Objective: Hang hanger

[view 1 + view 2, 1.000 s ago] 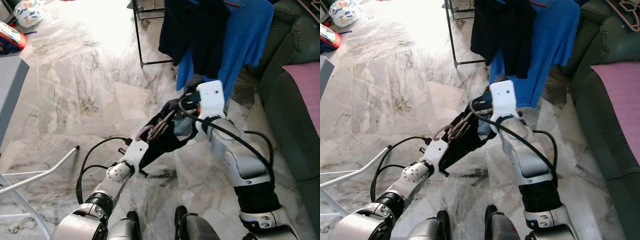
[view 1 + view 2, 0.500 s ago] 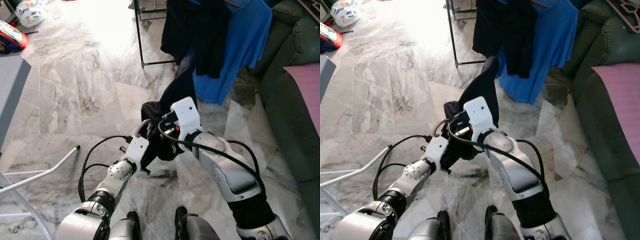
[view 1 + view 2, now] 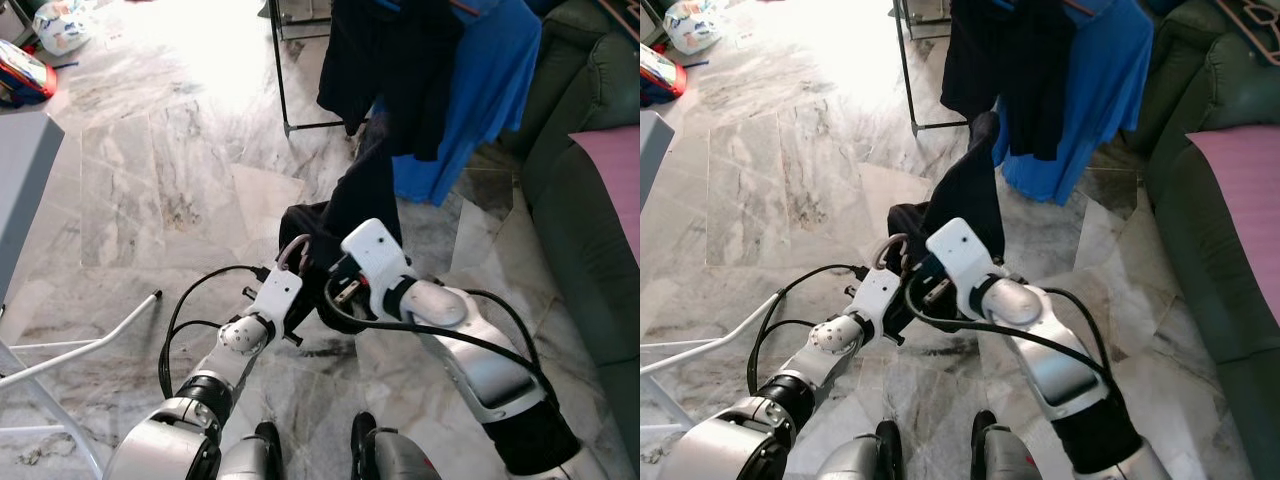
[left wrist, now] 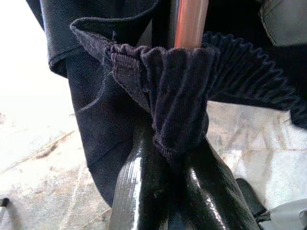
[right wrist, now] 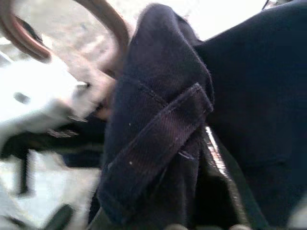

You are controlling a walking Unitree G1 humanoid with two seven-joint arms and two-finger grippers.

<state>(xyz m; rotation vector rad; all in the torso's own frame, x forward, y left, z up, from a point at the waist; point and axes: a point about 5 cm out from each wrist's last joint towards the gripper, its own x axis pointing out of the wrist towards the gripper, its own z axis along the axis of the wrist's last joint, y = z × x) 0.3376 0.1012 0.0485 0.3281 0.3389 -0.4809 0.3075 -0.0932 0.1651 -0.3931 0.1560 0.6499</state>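
likely the hanger (image 3: 291, 250), stiff and light, is best steered by its hook just past the left gripper (image 4: 165, 143), clamped on the limp dark garment (image 3: 360, 195) (ribbed band), whose other fold the right gripper (image 5: 192, 158) pinches.

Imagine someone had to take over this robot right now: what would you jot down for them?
Left gripper: shut on the dark garment's bunched waistband and the hanger.
Right gripper: shut on a fold of the same garment, close beside the left.
Clothes rack: ahead, already carrying a blue shirt and dark clothes.
Done: hanger and garment in hand.
Left: carry it to the rack and hook it on.
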